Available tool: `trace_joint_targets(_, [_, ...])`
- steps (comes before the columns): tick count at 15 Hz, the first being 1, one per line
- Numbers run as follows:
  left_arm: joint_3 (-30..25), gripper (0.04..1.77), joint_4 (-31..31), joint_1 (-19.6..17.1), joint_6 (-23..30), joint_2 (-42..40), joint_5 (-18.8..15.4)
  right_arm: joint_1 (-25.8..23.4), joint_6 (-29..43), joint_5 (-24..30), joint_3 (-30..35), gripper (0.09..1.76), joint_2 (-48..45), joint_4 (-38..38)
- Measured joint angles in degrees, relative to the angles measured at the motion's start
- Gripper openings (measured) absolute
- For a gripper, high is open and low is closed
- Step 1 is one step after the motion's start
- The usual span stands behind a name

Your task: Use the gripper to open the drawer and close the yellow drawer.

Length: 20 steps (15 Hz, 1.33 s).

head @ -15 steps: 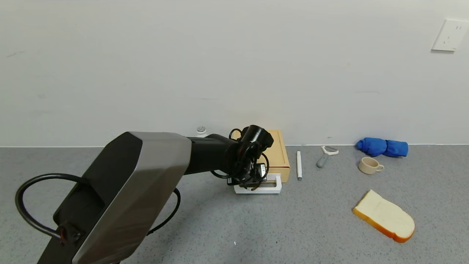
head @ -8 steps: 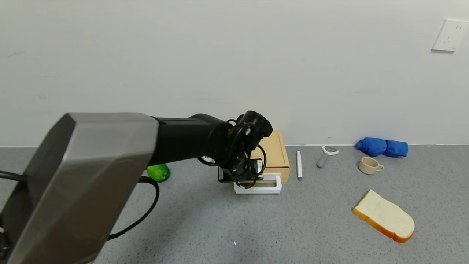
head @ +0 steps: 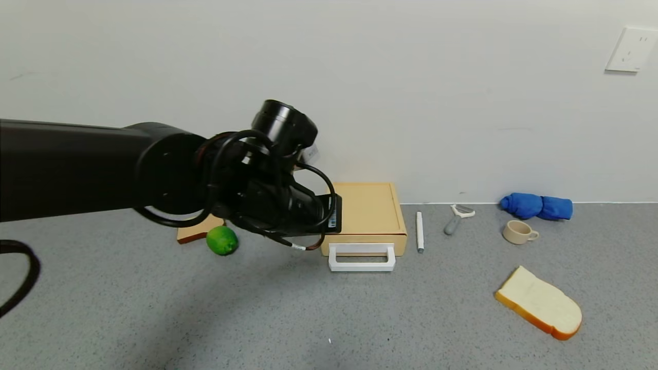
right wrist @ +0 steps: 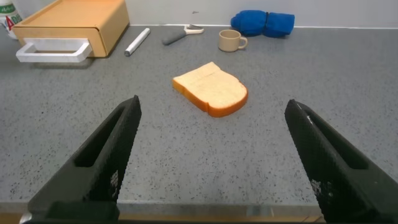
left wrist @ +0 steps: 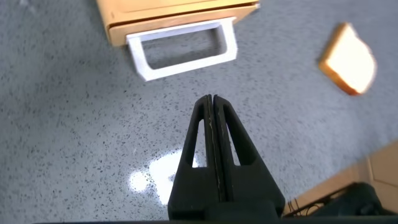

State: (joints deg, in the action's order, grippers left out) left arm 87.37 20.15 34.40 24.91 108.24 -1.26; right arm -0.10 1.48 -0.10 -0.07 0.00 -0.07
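Note:
The pale-yellow drawer [head: 366, 209] lies against the back wall with its tray pushed in and its white loop handle [head: 362, 257] at the front. It also shows in the left wrist view [left wrist: 168, 15] and the right wrist view [right wrist: 74, 22]. My left gripper [left wrist: 211, 99] is shut and empty. It hangs in the air above the grey table, in front and to the left of the handle [left wrist: 183, 50], not touching it. Its black hand with looping cables [head: 277, 200] hides the drawer's left edge. My right gripper [right wrist: 212, 104] is open and empty, in the air at the table's front edge.
A green lime [head: 222, 240] and a brown board [head: 195, 235] lie left of the drawer. To its right are a white pen [head: 419, 231], a peeler [head: 456, 218], a beige cup [head: 519, 231], a blue cloth [head: 537, 206] and a bread slice [head: 540, 309].
My left arm has lifted up and swung back to the left, away from the white handle, which is now uncovered. The drawer has not visibly moved.

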Motion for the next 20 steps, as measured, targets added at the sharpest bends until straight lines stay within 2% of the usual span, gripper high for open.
trace_joint_targets(2, [-8.4,0.11,-7.9,-1.9,-3.2,-5.8,-4.0,0.0,0.0,0.0,0.0,1.70,0.0,0.0])
trace_joint_targets(5, [-19.0,0.11,-15.4,-4.7,-6.0,-13.9,-8.8,0.0,0.0,0.0,0.0,1.70,0.0,0.0])
trace_joint_targets(6, [-22.0,0.18,-17.3,-5.5,-6.9,-16.3,-9.7,0.0,0.0,0.0,0.0,1.70,0.0,0.0])
trace_joint_targets(8, [-27.0,0.52,-20.0,-6.4,-7.8,-20.8,-10.3,0.0,0.0,0.0,0.0,1.70,0.0,0.0])
trace_joint_targets(10, [-30.2,0.79,-20.7,-6.9,-8.9,-24.9,-11.1,0.0,0.0,0.0,0.0,1.70,0.0,0.0])
trace_joint_targets(14, [-36.5,1.16,-20.8,-8.6,-16.6,-33.5,-15.8,0.0,0.0,0.0,0.0,1.70,0.0,0.0])
trace_joint_targets(16, [-38.8,1.29,-20.6,-9.1,-18.7,-38.2,-15.6,0.0,0.0,0.0,0.0,1.70,0.0,0.0])
trace_joint_targets(17, [-39.8,1.34,-20.5,-9.5,-19.4,-40.5,-14.4,0.0,0.0,0.0,0.0,1.70,0.0,0.0])
trace_joint_targets(20, [-43.7,1.46,-20.2,-10.2,-21.4,-48.2,-6.8,0.0,0.0,0.0,0.0,1.70,0.0,0.0])
